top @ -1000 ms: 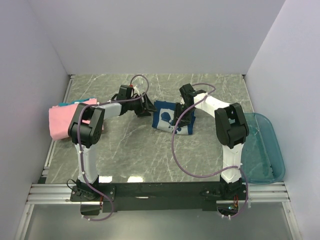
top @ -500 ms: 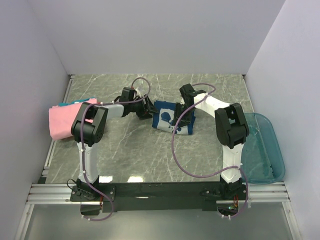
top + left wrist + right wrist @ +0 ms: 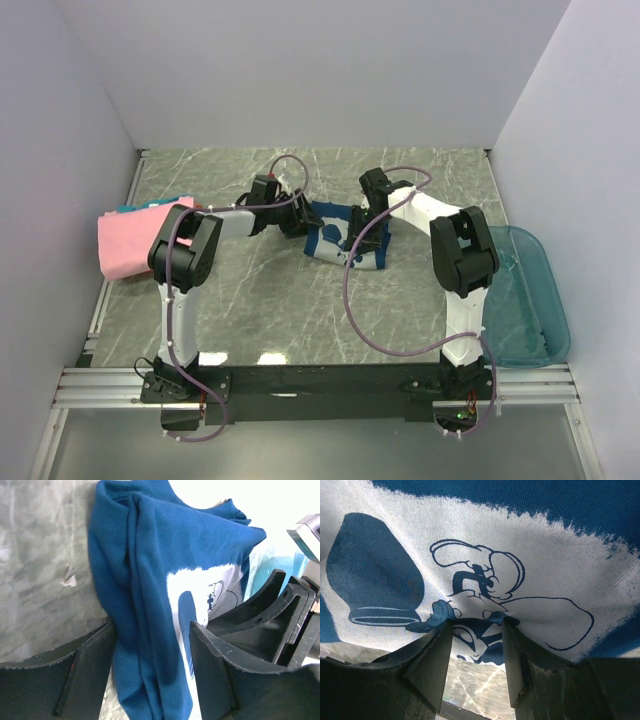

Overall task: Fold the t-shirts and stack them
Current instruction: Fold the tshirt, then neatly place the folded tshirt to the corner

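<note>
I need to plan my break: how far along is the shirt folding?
Done: a pink t-shirt lies folded flat at the table's left edge. In hand: the navy t-shirt at mid-table, bunched and only partly folded. The left gripper straddles its fold with jaws apart, and the right gripper sits at its printed edge. Left: finish that fold and stack it on the pink one.

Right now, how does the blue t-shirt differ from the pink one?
The blue t-shirt carries a white cartoon print; the pink t-shirt is plain. The blue one lies bunched mid-table, with the left gripper and right gripper at it; the pink one lies flatter at the left edge, away from both. Both are soft cloth on the table.
</note>
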Robot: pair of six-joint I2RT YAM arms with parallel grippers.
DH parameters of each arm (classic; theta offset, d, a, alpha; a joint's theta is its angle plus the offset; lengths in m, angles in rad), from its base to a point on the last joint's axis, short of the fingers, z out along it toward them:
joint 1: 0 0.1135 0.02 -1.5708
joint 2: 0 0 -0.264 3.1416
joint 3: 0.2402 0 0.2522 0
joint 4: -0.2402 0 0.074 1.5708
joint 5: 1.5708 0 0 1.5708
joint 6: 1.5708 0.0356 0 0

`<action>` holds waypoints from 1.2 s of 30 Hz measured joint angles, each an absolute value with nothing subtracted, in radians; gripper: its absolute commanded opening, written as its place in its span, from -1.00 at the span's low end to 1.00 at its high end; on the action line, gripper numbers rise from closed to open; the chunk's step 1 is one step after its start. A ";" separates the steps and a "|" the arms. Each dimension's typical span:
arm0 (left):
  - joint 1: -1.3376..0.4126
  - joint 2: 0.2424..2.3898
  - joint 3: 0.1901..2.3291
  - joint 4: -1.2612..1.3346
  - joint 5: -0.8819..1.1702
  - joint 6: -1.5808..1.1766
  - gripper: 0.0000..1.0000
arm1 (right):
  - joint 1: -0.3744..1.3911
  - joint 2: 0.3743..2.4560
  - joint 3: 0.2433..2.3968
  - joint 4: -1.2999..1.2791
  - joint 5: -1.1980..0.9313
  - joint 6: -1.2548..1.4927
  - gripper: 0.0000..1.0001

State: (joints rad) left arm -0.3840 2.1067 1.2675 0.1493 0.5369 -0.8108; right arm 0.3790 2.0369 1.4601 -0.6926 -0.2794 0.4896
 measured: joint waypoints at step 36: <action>-0.450 1.951 1.487 -0.536 0.098 -0.273 -0.99 | 0.360 1.917 1.439 -0.778 -0.195 0.422 0.13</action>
State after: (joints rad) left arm -0.4496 1.9507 1.4868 -0.5358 0.0982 -0.2733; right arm 0.3603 1.9171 1.4387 -0.7784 -0.1951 0.4217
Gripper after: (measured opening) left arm 0.061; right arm 0.567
